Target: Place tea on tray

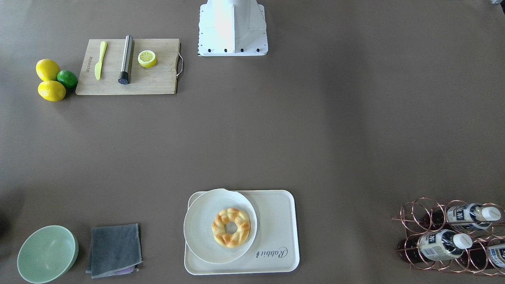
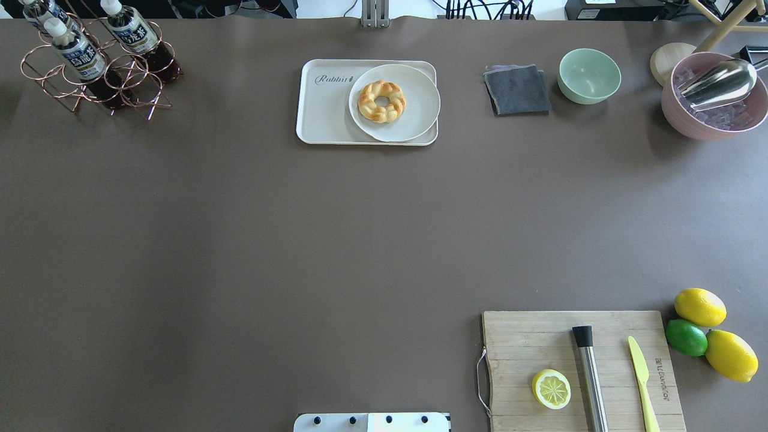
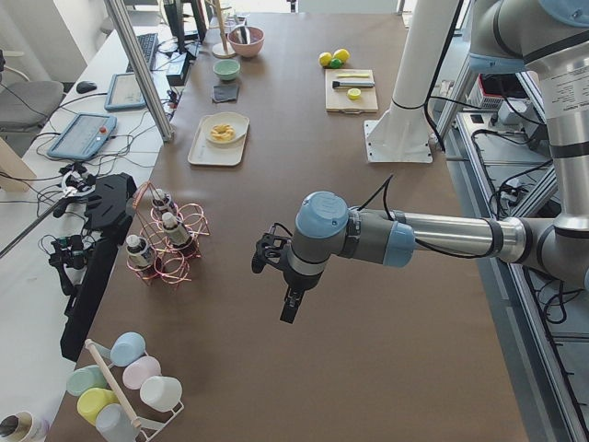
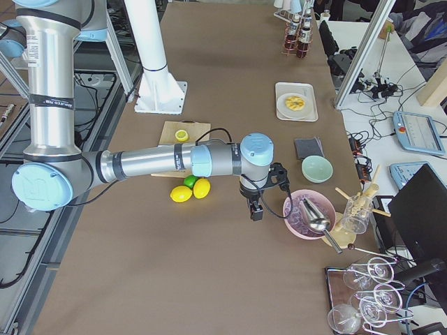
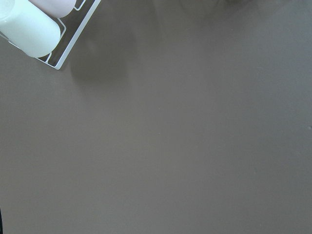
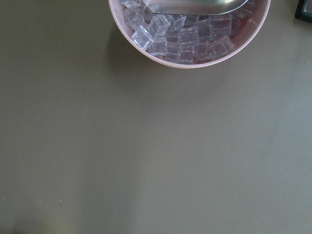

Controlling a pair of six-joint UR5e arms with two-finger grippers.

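Copper rack holding tea, well apart from left tool; right tool farther; tools' spread, cannot tell

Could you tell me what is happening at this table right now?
Nothing is being handled yet. The tea bottles all lie in the copper wire rack, and none is on the tray. The tray carries a plate with a doughnut. The left gripper hangs over the bare table near the rack, and the right gripper hangs beside the pink bowl of ice. Whether they are open or shut cannot be told.
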